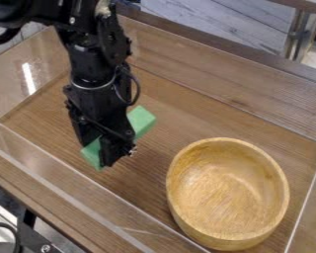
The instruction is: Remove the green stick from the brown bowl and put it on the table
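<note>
The green stick (141,123) is clamped in my black gripper (108,150), which points straight down and is shut on it, low over the table (227,104). The stick's upper right end pokes out beside the fingers and a bit of green shows at the lower left. Whether the stick touches the wood I cannot tell. The brown bowl (229,193) sits to the right and nearer the camera, with nothing inside it, well apart from the gripper.
Clear plastic edging (68,188) runs along the table's front and left sides. A metal frame leg (295,40) stands beyond the far right edge. Bare wood lies between the gripper and the bowl.
</note>
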Action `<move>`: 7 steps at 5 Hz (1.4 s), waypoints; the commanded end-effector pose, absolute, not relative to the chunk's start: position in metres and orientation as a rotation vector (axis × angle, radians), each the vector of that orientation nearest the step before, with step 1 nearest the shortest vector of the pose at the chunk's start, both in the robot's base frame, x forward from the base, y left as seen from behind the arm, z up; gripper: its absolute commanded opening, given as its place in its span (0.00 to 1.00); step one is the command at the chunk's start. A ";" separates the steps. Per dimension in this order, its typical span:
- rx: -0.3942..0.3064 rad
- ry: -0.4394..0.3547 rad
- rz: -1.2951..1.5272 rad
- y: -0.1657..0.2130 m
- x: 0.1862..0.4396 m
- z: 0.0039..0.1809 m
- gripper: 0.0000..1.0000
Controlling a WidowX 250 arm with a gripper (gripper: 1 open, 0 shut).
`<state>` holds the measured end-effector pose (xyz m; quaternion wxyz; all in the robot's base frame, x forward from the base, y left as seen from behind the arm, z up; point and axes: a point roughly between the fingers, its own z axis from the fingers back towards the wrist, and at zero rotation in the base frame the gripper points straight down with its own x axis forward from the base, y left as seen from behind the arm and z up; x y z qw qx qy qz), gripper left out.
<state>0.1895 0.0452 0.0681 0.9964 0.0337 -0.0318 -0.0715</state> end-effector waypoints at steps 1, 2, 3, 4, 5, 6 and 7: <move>0.071 -0.092 -0.102 0.051 0.187 0.075 0.00; 0.069 -0.089 -0.012 0.046 0.188 0.079 0.00; 0.067 -0.086 0.074 0.041 0.188 0.084 0.00; 0.060 -0.086 0.077 0.033 0.190 0.079 0.00; 0.053 -0.085 0.081 0.025 0.192 0.075 0.00; 0.039 -0.087 0.031 0.023 0.196 0.079 0.00; 0.026 -0.090 -0.021 0.022 0.199 0.083 0.00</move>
